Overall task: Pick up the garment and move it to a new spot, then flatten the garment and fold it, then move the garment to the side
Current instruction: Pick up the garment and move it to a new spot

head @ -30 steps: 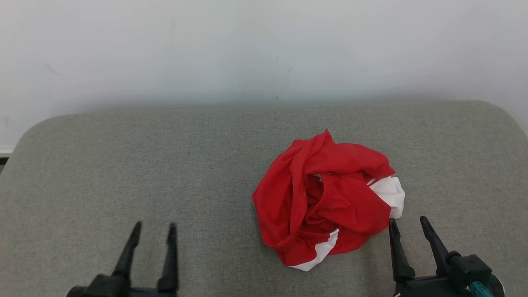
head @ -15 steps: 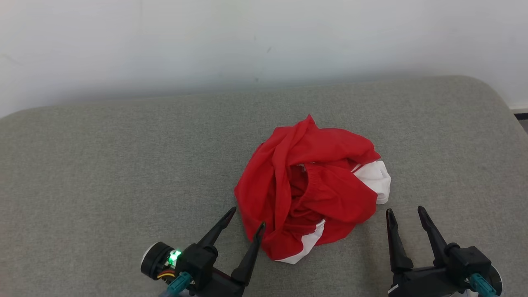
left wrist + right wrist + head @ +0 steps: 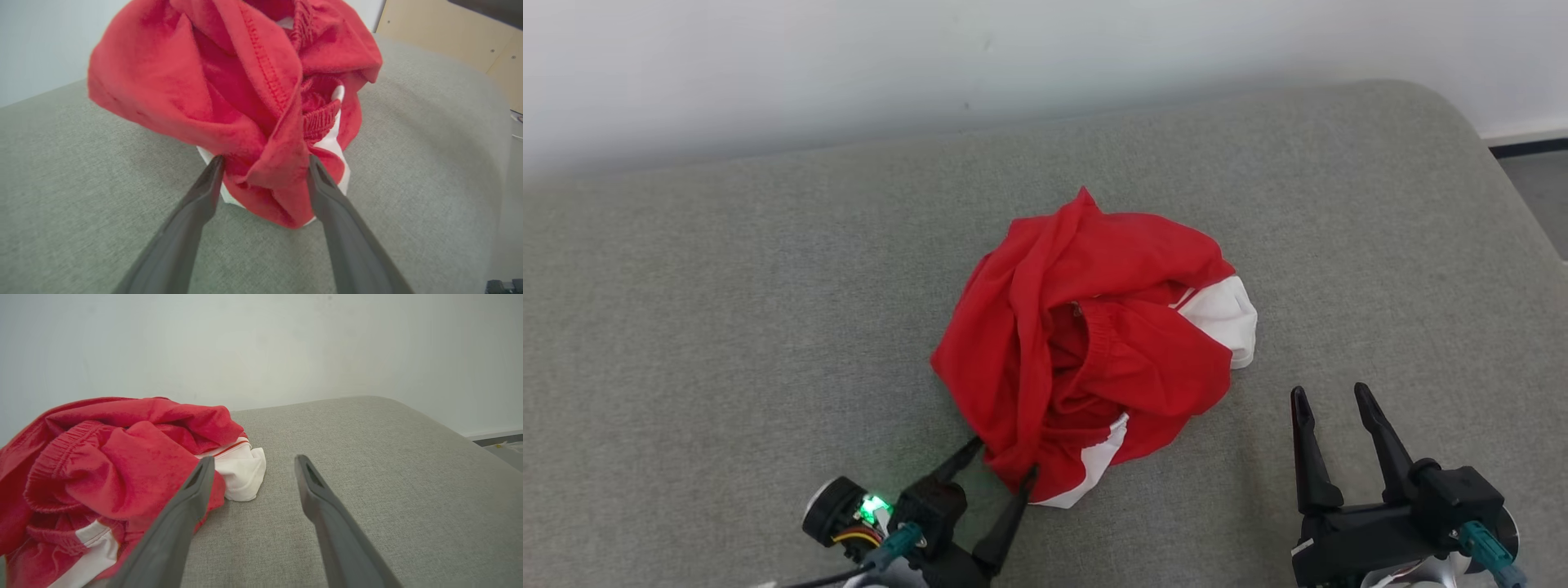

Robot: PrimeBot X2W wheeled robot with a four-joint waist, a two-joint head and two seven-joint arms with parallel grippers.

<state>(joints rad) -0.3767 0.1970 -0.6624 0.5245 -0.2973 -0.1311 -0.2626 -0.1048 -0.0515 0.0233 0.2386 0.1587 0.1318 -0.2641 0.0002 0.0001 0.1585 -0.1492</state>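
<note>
Garment point(image 3: 1086, 343), red with white panels, lies crumpled in a heap on the grey cushion point(image 3: 727, 327), roughly mid-surface and not yet lifted. Left hand point(image 3: 1003, 457) is at the garment's near edge with fingers spread wide; the left wrist view shows a red fold lying between both fingers and touching them, but no grip is made. Right hand point(image 3: 1329, 390) stands just beside the garment's near right side, fingers wide, holding nothing. Assessment: the task is at its very start, in the first pick-up. Nothing is completed. Outstanding are closing on the fold, lifting and relocating the garment, flattening it, folding it, and setting it to the side. The waistband and hems are tangled inward, so flattening will likely need both hands.
</note>
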